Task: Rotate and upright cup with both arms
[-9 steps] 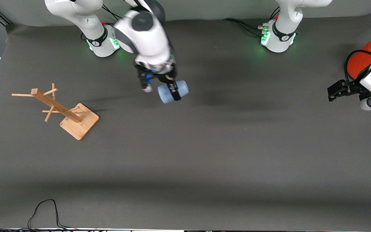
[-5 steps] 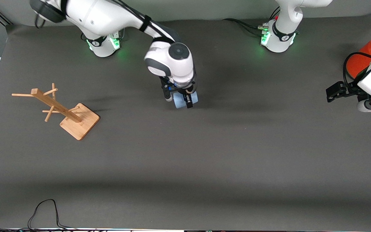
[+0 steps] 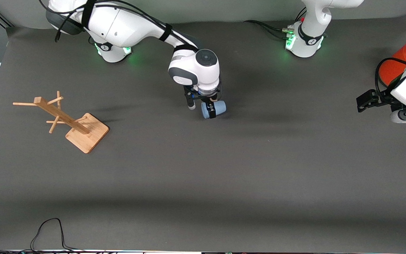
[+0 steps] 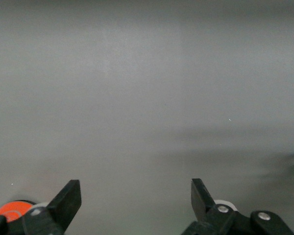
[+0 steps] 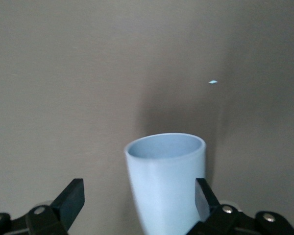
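Right gripper point(image 3: 200, 107) released, fingers wide, one touching cup point(image 3: 213, 109) lying on counter point(image 3: 224, 169); left gripper point(image 3: 364, 101) released, waiting beside orange can point(image 3: 395, 67).

Pale-blue cup point(image 3: 214, 109), tan wooden rack point(image 3: 69, 121), orange can point(image 3: 396, 67) — its lid seemingly grey.
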